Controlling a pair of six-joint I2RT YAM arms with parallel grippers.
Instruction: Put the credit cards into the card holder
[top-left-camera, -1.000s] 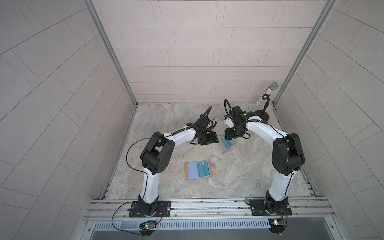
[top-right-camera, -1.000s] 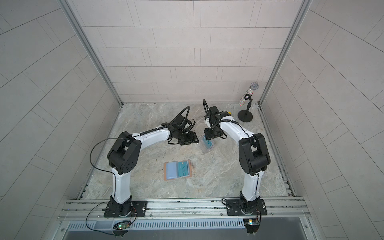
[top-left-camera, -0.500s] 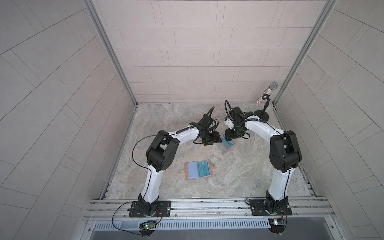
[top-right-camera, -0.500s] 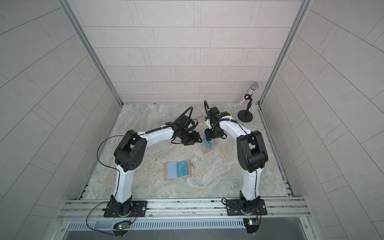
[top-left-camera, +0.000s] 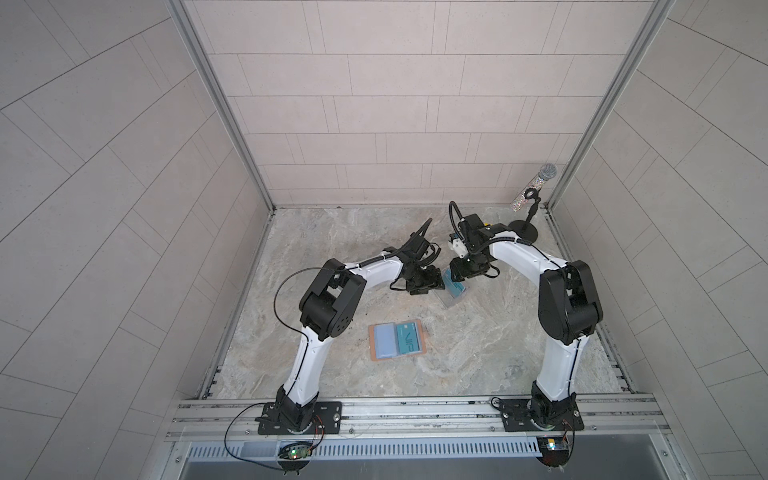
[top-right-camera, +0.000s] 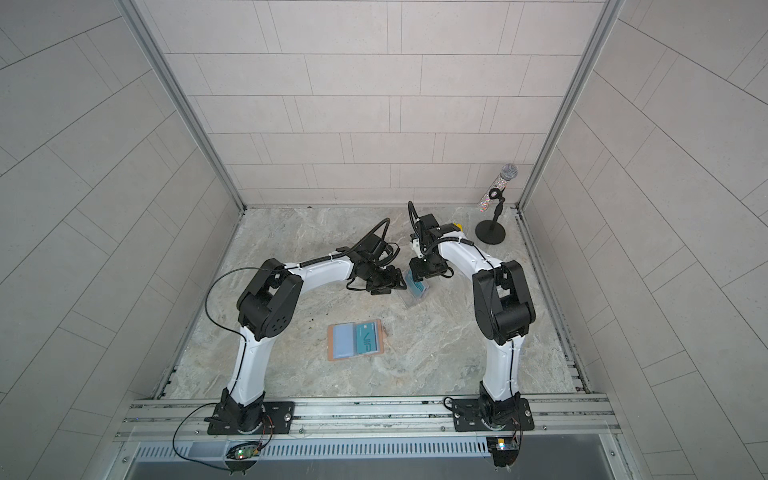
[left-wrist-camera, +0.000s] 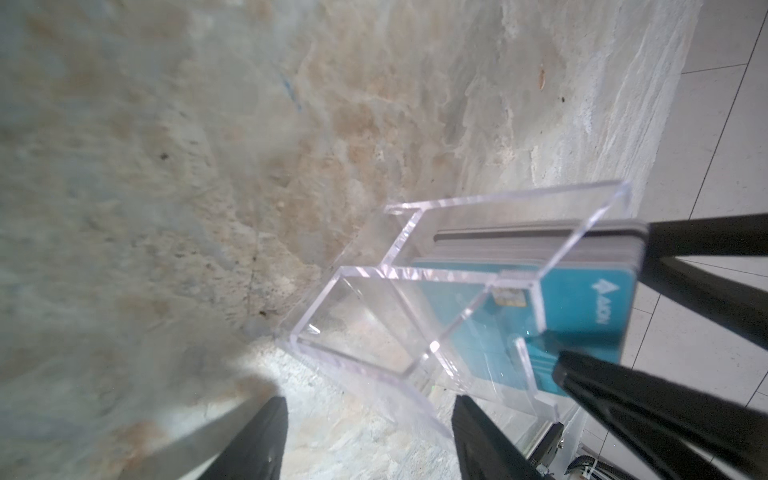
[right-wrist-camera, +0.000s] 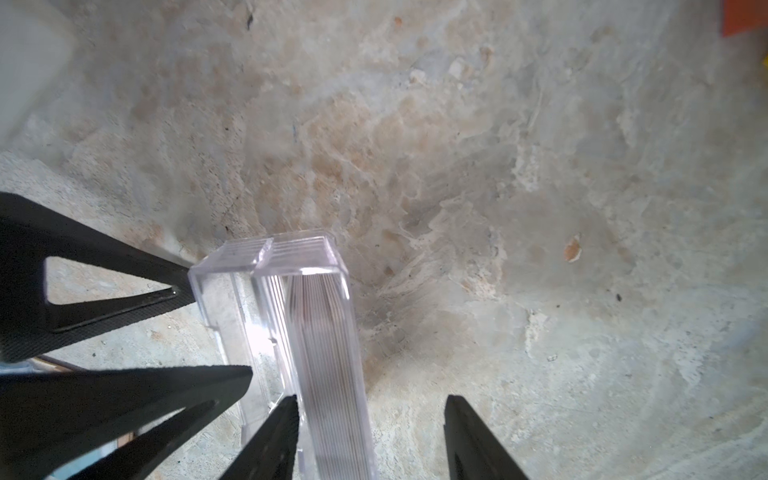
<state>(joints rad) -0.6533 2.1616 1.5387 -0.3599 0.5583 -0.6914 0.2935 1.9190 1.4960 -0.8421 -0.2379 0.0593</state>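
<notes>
right wrist: tool (right-wrist-camera: 370, 397) parted astride cards (right-wrist-camera: 328, 353)

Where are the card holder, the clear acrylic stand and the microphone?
card holder (top-left-camera: 384, 341): in a top view, on its pale bluish sleeve.
clear acrylic stand (left-wrist-camera: 415, 274): left wrist view, on its middle divider's rim.
microphone (top-left-camera: 547, 171): in a top view, on its mesh head.

— What sort of place is this?
— A robotics lab, inside a staged test booth. Two white arms (top-left-camera: 309, 361) are bolted to an aluminium rail (top-left-camera: 415, 409). Behind the rail lies a marble-look tabletop (top-left-camera: 478, 353), boxed in by tile-print panels (top-left-camera: 374, 104) on metal posts (top-left-camera: 220, 104).
— Anything else?
— A bare circuit board (top-left-camera: 293, 453) with loose wires hangs just in front of the rail.
</notes>
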